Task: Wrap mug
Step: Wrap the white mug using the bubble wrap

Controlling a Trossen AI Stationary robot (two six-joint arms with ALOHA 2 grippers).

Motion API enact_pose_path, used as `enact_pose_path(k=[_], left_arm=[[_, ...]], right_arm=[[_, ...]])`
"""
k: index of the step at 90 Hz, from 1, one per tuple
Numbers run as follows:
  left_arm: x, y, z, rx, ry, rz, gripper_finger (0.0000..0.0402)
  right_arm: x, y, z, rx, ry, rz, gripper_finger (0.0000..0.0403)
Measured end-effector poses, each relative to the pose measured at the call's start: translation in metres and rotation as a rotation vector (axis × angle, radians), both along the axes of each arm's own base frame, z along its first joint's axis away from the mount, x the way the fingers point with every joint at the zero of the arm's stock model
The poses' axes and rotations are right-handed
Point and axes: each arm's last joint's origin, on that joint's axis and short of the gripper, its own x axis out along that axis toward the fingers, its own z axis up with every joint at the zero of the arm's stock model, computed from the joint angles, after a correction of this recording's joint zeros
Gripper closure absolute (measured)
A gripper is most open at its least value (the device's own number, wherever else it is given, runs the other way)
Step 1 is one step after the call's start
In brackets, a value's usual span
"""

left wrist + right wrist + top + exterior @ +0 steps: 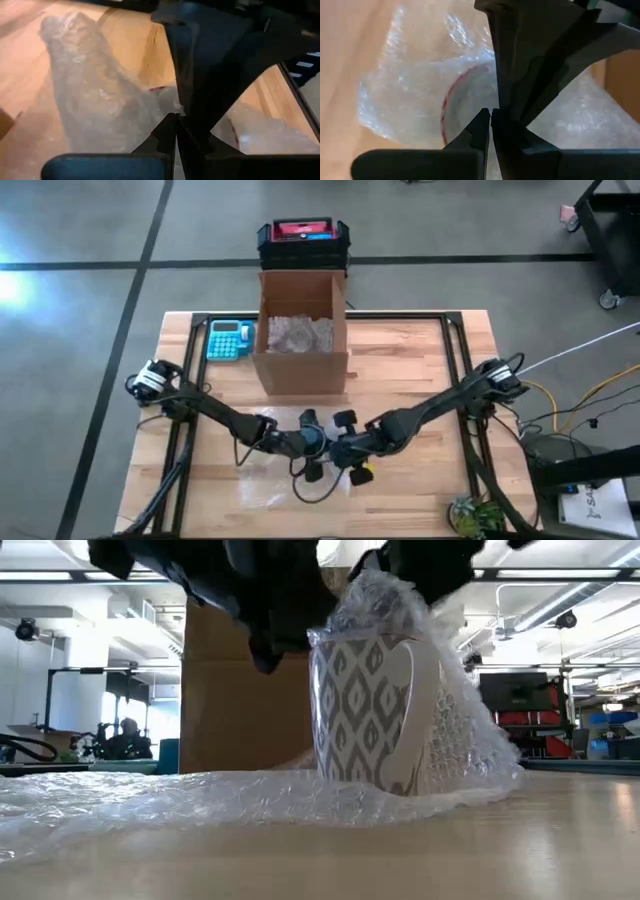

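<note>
My workbench, seen from the overhead and table-level cameras.

I see a light wooden table (420,370) with a black frame along its edges. An open cardboard box (301,370) stands on it at the back, with a blue calculator (229,340) just beside it. A sheet of bubble wrap (150,802) lies spread across the front of the table, and a grey-and-white patterned mug (365,720) stands upright on that sheet. A small green plant (474,515) sits at the front right corner.

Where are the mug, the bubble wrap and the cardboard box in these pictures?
mug (365,705), low view, on its patterned side.
bubble wrap (150,800), low view, on the sheet lying flat on the table.
cardboard box (300,370), high view, on its front wall.
</note>
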Motion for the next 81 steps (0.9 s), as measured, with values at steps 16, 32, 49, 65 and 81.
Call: enact_pose_path(k=[16, 32, 49, 65, 81], left_arm=[[-0.011, 0.000, 0.029, -0.100, -0.017, 0.008, 0.0401], [0.000, 0.004, -0.001, -0.071, 0.032, 0.060, 0.0402], [0.009, 0.002, -0.011, -0.081, 0.016, 0.051, 0.0402], [0.008, 0.003, -0.014, -0.072, 0.028, 0.048, 0.0402], [0.008, 0.002, -0.012, -0.070, 0.016, 0.041, 0.0402]], right_arm=[[0.009, 0.000, -0.025, 0.001, -0.008, 0.018, 0.0395], [0.008, -0.008, -0.025, -0.021, 0.022, 0.002, 0.0394], [-0.015, -0.014, 0.021, -0.020, 0.001, 0.015, 0.0394], [-0.039, -0.030, 0.056, -0.126, -0.087, -0.079, 0.0394], [-0.045, -0.062, 0.019, -0.179, -0.074, -0.214, 0.0394]])
